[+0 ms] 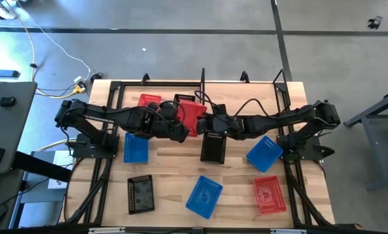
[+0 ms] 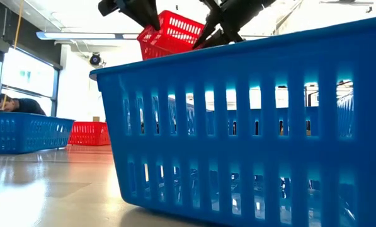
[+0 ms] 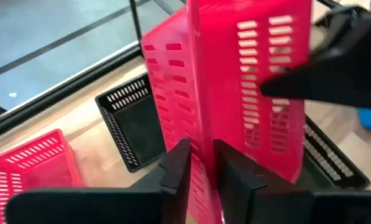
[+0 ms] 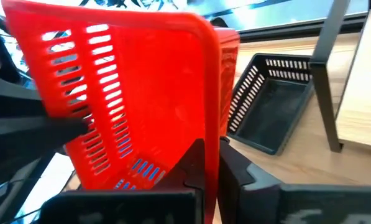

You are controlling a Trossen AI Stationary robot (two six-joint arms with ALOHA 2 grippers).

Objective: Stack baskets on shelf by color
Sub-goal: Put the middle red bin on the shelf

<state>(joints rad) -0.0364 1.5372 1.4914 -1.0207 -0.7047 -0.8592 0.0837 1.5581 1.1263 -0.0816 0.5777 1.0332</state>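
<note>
A red basket (image 1: 194,116) hangs tipped on its side in the air over the table's middle, just in front of the shelf (image 1: 203,81). My left gripper (image 3: 201,171) is opening and my right gripper (image 4: 213,168) is shut on it from opposite sides. In the low view the red basket (image 2: 175,31) shows high up between both grippers. A second red basket (image 1: 148,101) and a black basket (image 1: 184,99) stand on the shelf's floor. Another black basket (image 1: 213,146) lies on the table below the held one. My left gripper is letting go of a slotted wall of the red basket (image 3: 201,140) between its two fingers, coming from the table's left. The basket is lifted clear and tipped on its side. My right gripper pinches the basket's opposite wall near its edge (image 4: 211,134) between its two fingers, coming from the table's right. The basket stands tilted above the fingers, clear of the table.
Blue baskets lie at the left (image 1: 135,148), right (image 1: 265,154) and near middle (image 1: 204,196) of the table; the last fills the low view (image 2: 250,126). A black basket (image 1: 140,194) and a red one (image 1: 270,194) lie near the front. A thin shelf post (image 4: 325,62) stands close by.
</note>
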